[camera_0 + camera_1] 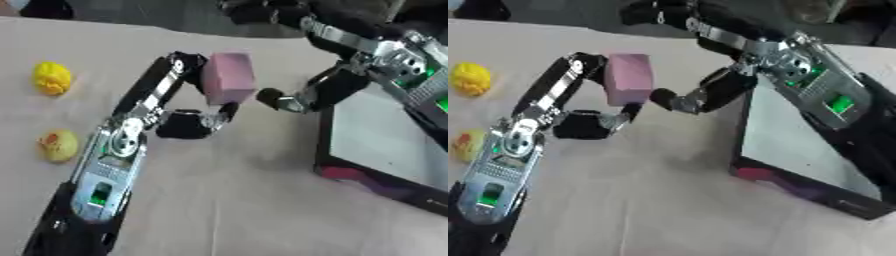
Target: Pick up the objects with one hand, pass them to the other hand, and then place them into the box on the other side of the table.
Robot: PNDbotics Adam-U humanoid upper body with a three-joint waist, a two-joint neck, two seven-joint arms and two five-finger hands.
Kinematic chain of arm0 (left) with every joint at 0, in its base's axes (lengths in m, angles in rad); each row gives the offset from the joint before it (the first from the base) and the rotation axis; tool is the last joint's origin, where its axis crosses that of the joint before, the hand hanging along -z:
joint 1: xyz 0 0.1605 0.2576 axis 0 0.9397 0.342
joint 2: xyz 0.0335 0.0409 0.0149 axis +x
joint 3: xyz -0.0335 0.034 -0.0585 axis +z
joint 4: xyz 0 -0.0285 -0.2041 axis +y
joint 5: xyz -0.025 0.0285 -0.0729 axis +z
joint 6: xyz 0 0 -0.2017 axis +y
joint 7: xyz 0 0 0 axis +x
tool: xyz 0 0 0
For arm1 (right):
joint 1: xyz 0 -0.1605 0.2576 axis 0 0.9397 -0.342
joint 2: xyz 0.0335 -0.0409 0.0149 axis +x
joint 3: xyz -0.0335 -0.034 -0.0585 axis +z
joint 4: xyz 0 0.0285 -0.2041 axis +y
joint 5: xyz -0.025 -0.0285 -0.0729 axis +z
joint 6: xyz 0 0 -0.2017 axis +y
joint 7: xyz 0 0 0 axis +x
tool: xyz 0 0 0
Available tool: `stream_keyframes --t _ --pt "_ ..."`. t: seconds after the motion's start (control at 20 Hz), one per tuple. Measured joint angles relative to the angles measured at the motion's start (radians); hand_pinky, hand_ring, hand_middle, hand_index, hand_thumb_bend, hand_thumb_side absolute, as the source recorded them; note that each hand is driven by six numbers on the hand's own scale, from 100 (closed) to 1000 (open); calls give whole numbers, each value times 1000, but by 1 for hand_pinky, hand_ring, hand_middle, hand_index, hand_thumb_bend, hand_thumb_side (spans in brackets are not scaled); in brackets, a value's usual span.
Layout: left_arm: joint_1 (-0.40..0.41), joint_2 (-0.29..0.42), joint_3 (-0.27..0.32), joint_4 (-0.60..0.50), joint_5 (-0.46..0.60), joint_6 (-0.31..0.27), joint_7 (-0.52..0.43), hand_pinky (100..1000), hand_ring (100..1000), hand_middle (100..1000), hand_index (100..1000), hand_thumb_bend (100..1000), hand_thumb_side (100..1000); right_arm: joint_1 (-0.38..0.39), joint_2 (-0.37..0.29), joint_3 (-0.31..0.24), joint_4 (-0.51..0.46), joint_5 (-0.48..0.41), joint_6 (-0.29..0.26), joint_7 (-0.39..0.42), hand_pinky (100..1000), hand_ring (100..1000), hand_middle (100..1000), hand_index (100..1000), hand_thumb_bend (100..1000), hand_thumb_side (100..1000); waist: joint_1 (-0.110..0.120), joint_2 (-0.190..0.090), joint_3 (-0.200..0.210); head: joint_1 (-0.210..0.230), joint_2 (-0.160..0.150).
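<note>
The left hand (188, 95) comes in from the near left and holds a pink block (229, 77) above the middle of the worktop (227, 200). Its fingers (179, 65) curl round the block's left face and its thumb sits under the block's near end, so the block is pinched between them and lifted clear of the surface. The block stands roughly upright, a little tilted.

The right hand (702, 95) reaches in from the far right. One dark fingertip (662, 96) is just beside the block's near right corner; whether it touches cannot be told. The rest of that hand is open behind the fingertip, and its fingers are spread apart.

The box (367, 177) lies on the right side of the worktop, a dark frame with a pale floor, tilted in the view. Its near left corner shows a reddish patch. The right arm crosses above its far edge.

On the far left of the worktop lie two small yellow things, well apart from both hands: a brighter lump (51, 77) farther away and a paler lump with an orange spot (58, 145) nearer. Both rest on the surface, and their exact shapes cannot be told.
</note>
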Motion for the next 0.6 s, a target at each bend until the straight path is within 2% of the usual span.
stream_keyframes --t 0.35,0.6 --pt "-6 -10 -12 0 -7 -14 2 726 547 400 481 100 210 -7 10 1 0 4 38 23 943 1000 957 967 268 300 -1 5 9 -9 0" --pt "-6 -10 -17 -1 -14 -25 7 727 548 400 481 100 199 -7 17 6 0 40 58 38 946 1000 952 977 263 366 -8 5 11 -14 0"
